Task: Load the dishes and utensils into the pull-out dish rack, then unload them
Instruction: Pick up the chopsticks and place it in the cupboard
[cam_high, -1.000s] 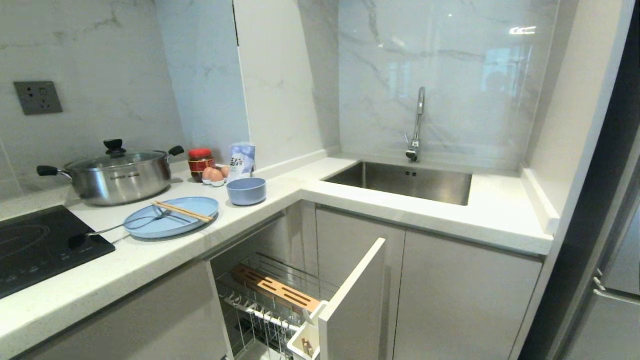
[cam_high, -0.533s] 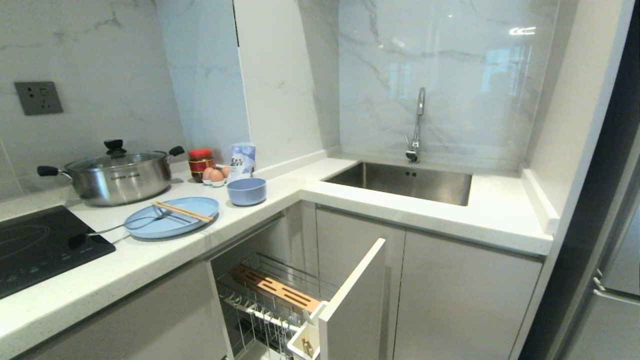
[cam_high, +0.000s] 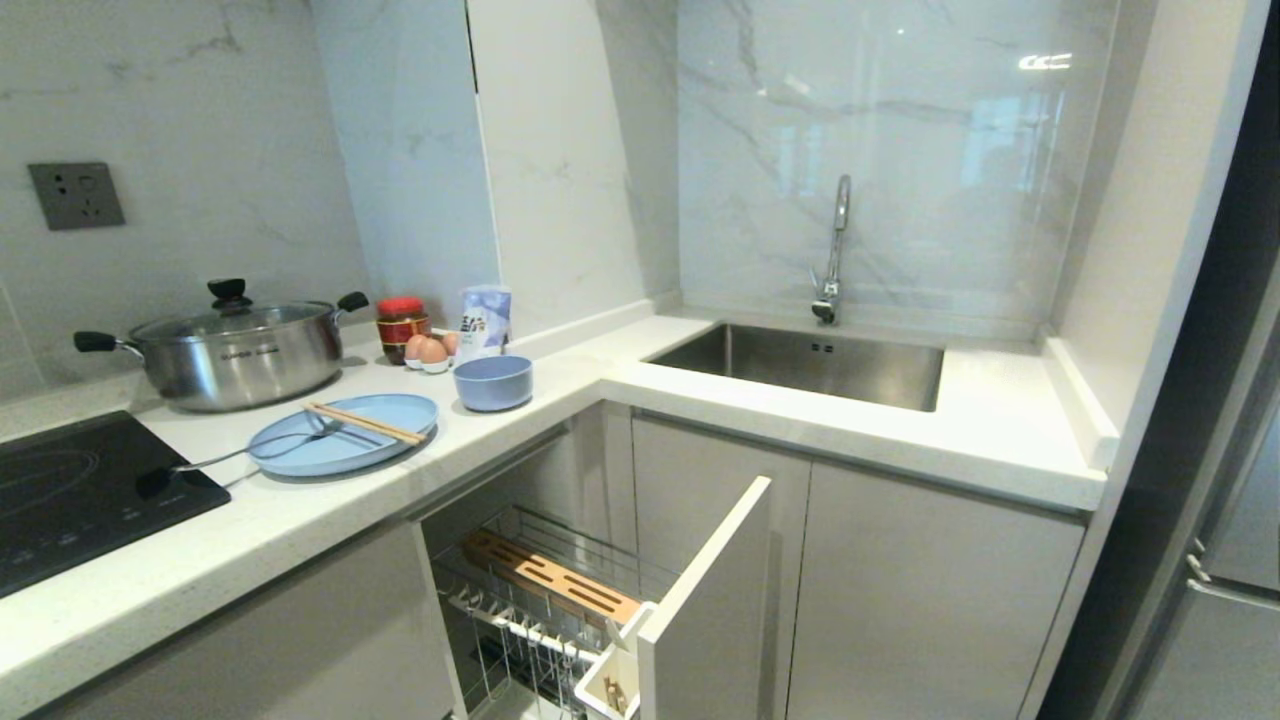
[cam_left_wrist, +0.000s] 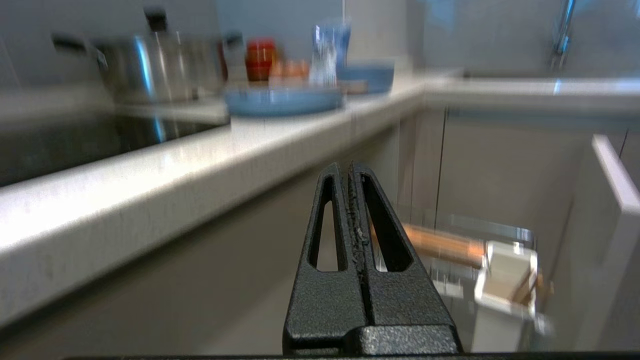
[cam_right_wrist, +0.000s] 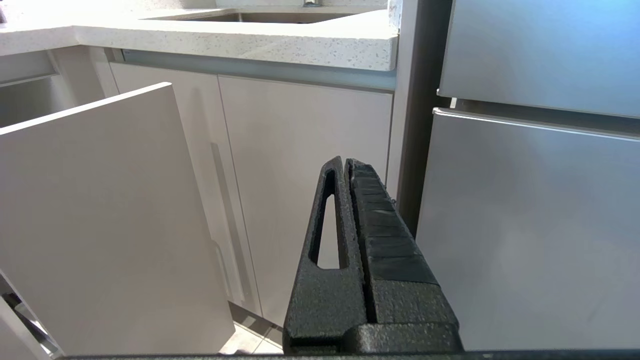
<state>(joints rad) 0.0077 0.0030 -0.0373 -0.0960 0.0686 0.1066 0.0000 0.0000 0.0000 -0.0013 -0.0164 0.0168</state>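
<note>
The white L-shaped table (cam_high: 560, 400) runs from the black cooktop (cam_high: 80, 495) to the sink (cam_high: 810, 365) in its far corner. Below its front edge the pull-out dish rack (cam_high: 560, 600) stands drawn out, its white front panel (cam_high: 705, 600) swung toward me, with a wooden strip (cam_high: 550, 578) across the wire basket and the white cutlery box (cam_high: 610, 680) at the panel's inner side. A steel pot (cam_high: 235, 350) sits by the wall. Near the front edge lies the light blue plate (cam_high: 345, 435), the chopsticks (cam_high: 365, 423) across it and the metal utensil (cam_high: 240, 455) reaching off its rim toward the cooktop. The blue bowl (cam_high: 493, 382) stands just beside the plate. My left fingers (cam_left_wrist: 345, 220) are pressed together, empty, below the table's edge; my right fingers (cam_right_wrist: 350, 215) are pressed together before the cabinets.
</note>
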